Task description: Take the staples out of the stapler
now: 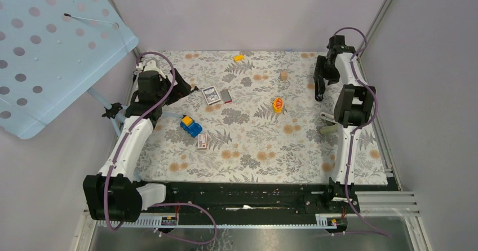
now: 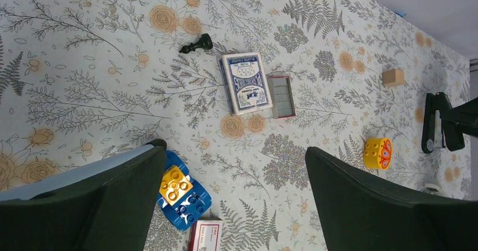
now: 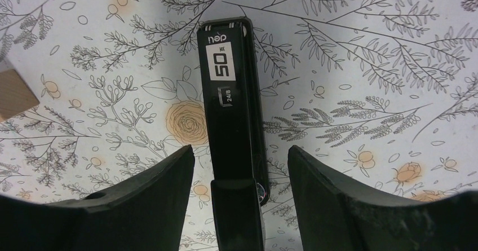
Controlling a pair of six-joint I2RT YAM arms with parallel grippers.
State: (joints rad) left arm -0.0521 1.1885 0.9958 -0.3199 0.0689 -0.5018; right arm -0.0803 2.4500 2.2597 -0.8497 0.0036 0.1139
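Dark fingers (image 3: 152,200) of the right gripper (image 3: 241,156) are filling the bottom of the right wrist view, standing spread on either side of the stapler (image 3: 231,93), one at its 9 o'clock and one at its 3 o'clock. A strip of floral cloth (image 3: 366,48) is showing between each finger and the black body, so neither is touching it. In that view the stapler is lying flat on the cloth and running from 6 o'clock up toward 12 o'clock, with a white label reading "50" near its far end. A wooden block (image 3: 14,90) is sitting at about its 9 o'clock, well apart. In the top view this pairing is sitting at about 2 o'clock on the cloth, near the right wall. Further out, a yellow block with an orange face (image 2: 377,153) is lying near the middle of the cloth. The left gripper (image 2: 234,149) is hovering at the 9 o'clock side, well apart from the stapler, with its jaws spread wide and holding nothing. In the left wrist view a blue card box (image 2: 245,83) is lying at 12 o'clock from it, with a small grey case (image 2: 281,96) just beside the box and a black chess pawn (image 2: 196,44) near it. A blue toy with a yellow brick on top (image 2: 183,194) is lying beside the gripper's left finger, and a red-and-white little box (image 2: 206,237) is lying next to that toy.
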